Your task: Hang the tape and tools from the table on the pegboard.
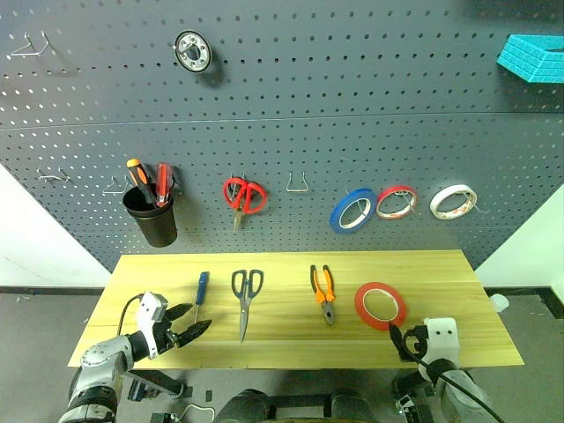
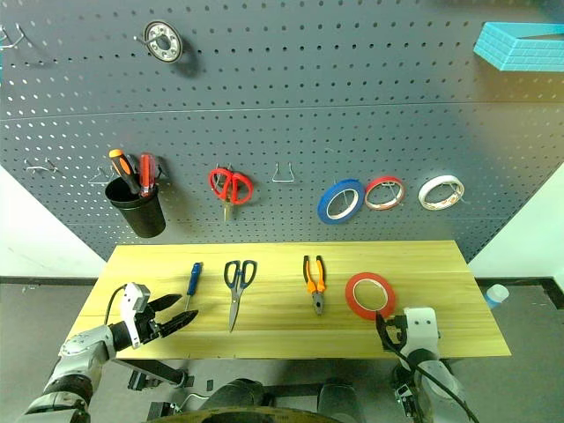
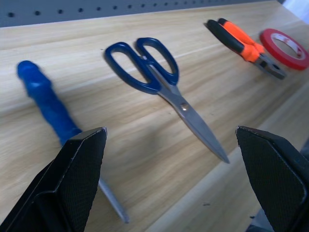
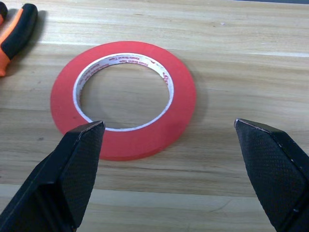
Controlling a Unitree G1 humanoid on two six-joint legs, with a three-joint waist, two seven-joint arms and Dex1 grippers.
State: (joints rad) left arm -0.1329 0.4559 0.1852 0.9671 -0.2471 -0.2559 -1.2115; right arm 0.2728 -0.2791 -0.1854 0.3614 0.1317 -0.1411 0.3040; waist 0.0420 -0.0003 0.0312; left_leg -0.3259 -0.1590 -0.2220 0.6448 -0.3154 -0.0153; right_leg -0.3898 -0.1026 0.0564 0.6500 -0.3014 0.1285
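Behind the table [image 1: 291, 264] we see the pegboard [image 1: 291, 106] with a free hook [image 1: 298, 183], while screwdriver [image 1: 202, 286], scissors [image 1: 246, 295], pliers [image 1: 323, 291] and tape [image 1: 381, 305] lie in a row along the wood, spaced well apart, likely so each can be taken singly; our left gripper [image 1: 189, 322] stands wide just beside the screwdriver's tip and our right gripper [image 1: 401, 342] near the tape. From the left wrist, our open fingers [image 3: 72, 183] frame the screwdriver shaft and the scissors' blades, so either looks reachable. From the right wrist, our spread fingers [image 4: 72, 169] have the flat-lying tape ahead and to the left, seemingly set to take it first.
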